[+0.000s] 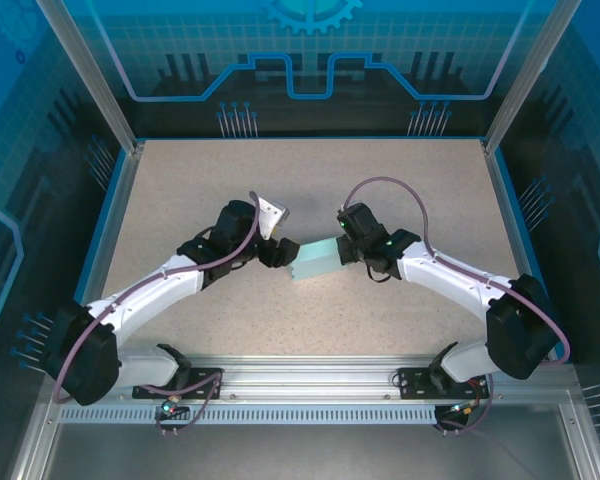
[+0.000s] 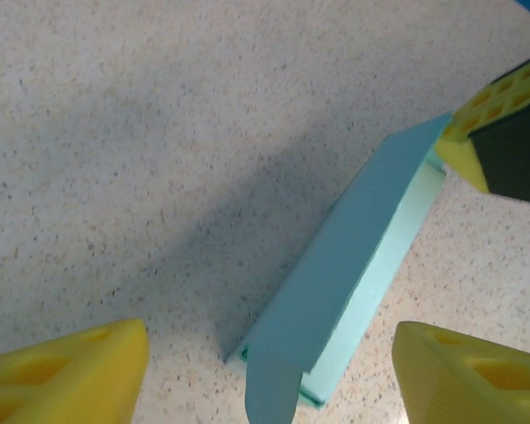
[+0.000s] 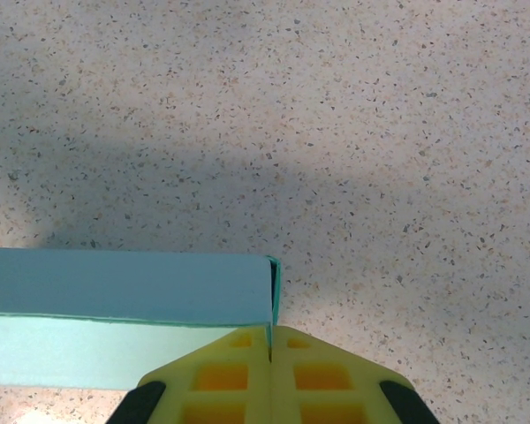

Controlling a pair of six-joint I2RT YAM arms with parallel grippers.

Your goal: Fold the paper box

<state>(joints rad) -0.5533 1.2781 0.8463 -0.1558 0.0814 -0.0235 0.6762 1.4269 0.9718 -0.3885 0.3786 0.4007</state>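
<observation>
A speckled beige table [image 1: 180, 200] sits inside blue printed walls [image 1: 310, 50] and aluminium rails [image 1: 310, 375].

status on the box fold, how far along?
Done: the paper box already has a shallow rectangular shape, with its side walls up. In hand: the right claw is shut on one end edge, and the left claw is open, straddling the other end without touching. Left: the top panel looks ajar and its end flap hangs loose, untucked.
</observation>
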